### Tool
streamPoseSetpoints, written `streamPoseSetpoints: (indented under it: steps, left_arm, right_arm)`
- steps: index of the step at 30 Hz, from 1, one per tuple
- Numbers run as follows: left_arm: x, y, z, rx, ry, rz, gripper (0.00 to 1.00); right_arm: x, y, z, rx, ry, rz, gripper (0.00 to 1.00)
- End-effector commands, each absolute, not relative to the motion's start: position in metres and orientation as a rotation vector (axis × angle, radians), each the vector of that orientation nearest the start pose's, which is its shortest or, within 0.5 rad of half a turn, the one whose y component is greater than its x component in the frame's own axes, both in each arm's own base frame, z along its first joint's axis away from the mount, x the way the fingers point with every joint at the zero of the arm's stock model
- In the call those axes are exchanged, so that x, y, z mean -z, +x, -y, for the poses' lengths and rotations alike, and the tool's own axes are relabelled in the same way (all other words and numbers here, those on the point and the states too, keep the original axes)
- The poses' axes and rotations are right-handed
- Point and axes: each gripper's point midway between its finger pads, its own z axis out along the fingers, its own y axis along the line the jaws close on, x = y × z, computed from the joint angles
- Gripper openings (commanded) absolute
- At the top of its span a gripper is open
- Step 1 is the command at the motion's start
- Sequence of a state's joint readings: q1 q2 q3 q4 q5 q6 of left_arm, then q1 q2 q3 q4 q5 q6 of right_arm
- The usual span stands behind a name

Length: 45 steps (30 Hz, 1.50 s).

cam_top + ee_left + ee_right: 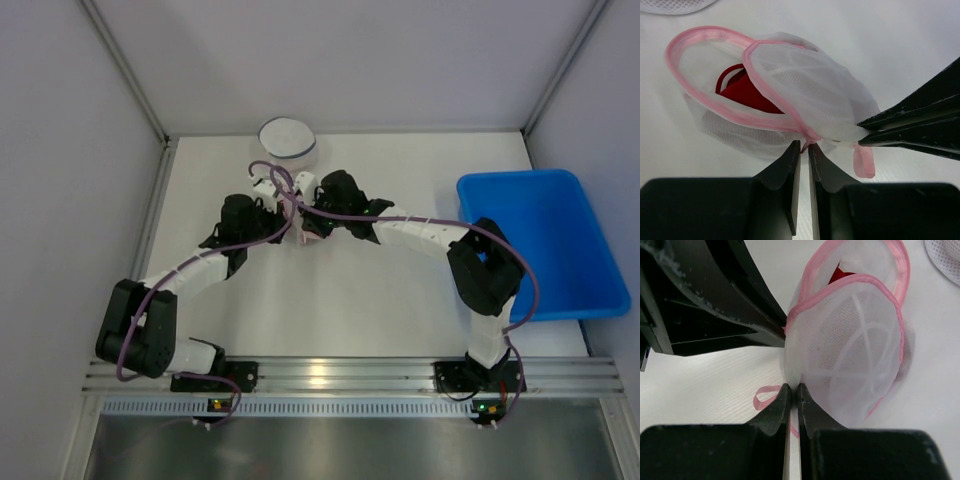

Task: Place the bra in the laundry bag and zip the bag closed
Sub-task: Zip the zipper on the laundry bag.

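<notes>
As left tool (pixel 804 146) and right tool (pixel 792 387) pinch one end of the pink-trimmed white mesh laundry bag (pixel 810 90), its mouth apparently gapes away.

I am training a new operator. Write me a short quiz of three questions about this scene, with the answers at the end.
1. True or false: the white mesh laundry bag with pink trim is zipped closed.
2. Where is the red bra? A: inside the bag. B: beside it. C: under it.
3. Fill in: the left pincer and the right pincer are both ___ on the bag's edge.

Key: 1 false; 2 A; 3 shut.
</notes>
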<state>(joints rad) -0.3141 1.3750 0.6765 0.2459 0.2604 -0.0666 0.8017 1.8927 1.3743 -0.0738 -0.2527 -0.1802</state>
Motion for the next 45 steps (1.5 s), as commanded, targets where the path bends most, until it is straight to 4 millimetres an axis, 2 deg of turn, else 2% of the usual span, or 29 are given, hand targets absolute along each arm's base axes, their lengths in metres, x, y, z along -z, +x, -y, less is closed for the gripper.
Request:
streamPoseSetpoints:
  steps: [1, 3, 6, 11, 14, 16, 19, 23, 26, 27, 29, 30, 31, 34, 36, 37, 39, 41, 43, 45]
  left_arm:
    - [-0.138, 0.374, 0.162, 0.481, 0.386, -1.947, 0.17]
    - [-0.137, 0.372, 0.16, 0.481, 0.396, -1.949, 0.07]
    - [-0.133, 0.368, 0.156, 0.48, 0.421, -1.965, 0.0]
    - [-0.133, 0.364, 0.152, 0.51, 0.456, -1.974, 0.0]
    - [-0.137, 0.36, 0.156, 0.531, 0.54, -1.959, 0.0]
    - [-0.133, 0.359, 0.154, 0.531, 0.543, -2.002, 0.0]
    - [-0.128, 0.359, 0.145, 0.552, 0.484, -2.066, 0.0]
    - [-0.133, 0.378, 0.12, 0.542, 0.389, -2.084, 0.0]
    - [-0.134, 0.38, 0.109, 0.552, 0.381, -2.103, 0.0]
    - [-0.135, 0.38, 0.109, 0.558, 0.392, -2.1, 0.0]
    - [-0.142, 0.371, 0.123, 0.664, 0.457, -2.076, 0.0]
    - [-0.143, 0.367, 0.128, 0.707, 0.464, -2.073, 0.0]
    - [-0.145, 0.361, 0.135, 0.768, 0.48, -2.066, 0.0]
    - [-0.148, 0.349, 0.15, 0.867, 0.471, -2.075, 0.0]
    - [-0.149, 0.344, 0.158, 0.901, 0.462, -2.085, 0.0]
    - [-0.149, 0.342, 0.161, 0.903, 0.459, -2.09, 0.0]
    - [-0.15, 0.34, 0.166, 0.927, 0.43, -2.106, 0.0]
    - [-0.15, 0.339, 0.167, 0.939, 0.407, -2.129, 0.0]
    - [-0.146, 0.338, 0.166, 0.937, 0.395, -2.163, 0.0]
    - [-0.145, 0.337, 0.167, 0.95, 0.4, -2.178, 0.0]
  right_arm:
    - [-0.129, 0.34, -0.407, -0.646, -1.17, -1.856, 0.0]
    - [-0.128, 0.343, -0.406, -0.641, -1.166, -1.857, 0.0]
    - [-0.127, 0.346, -0.405, -0.629, -1.161, -1.86, 0.0]
    - [-0.126, 0.353, -0.4, -0.608, -1.152, -1.863, 0.0]
    - [-0.127, 0.356, -0.397, -0.596, -1.159, -1.854, 0.0]
    - [-0.126, 0.358, -0.396, -0.579, -1.181, -1.837, 0.0]
    - [-0.127, 0.362, -0.393, -0.551, -1.208, -1.789, 0.0]
    - [-0.127, 0.367, -0.386, -0.5, -1.255, -1.739, 0.0]
    - [-0.127, 0.374, -0.38, -0.465, -1.286, -1.708, 0.0]
    - [-0.127, 0.377, -0.379, -0.46, -1.288, -1.704, 0.0]
    - [-0.134, 0.387, -0.378, -0.441, -1.288, -1.688, 0.0]
    - [-0.138, 0.389, -0.378, -0.433, -1.29, -1.684, 0.03]
    - [-0.144, 0.391, -0.379, -0.429, -1.288, -1.676, 0.16]
    - [-0.165, 0.388, -0.382, -0.456, -1.285, -1.652, 0.36]
    - [-0.175, 0.383, -0.383, -0.481, -1.293, -1.648, 0.43]
    - [-0.181, 0.379, -0.386, -0.506, -1.313, -1.63, 0.5]
    - [-0.182, 0.366, -0.383, -0.53, -1.372, -1.628, 0.53]
    - [-0.184, 0.345, -0.381, -0.598, -1.468, -1.591, 0.55]
    - [-0.178, 0.334, -0.377, -0.608, -1.533, -1.556, 0.55]
    - [-0.182, 0.333, -0.377, -0.576, -1.561, -1.485, 0.56]
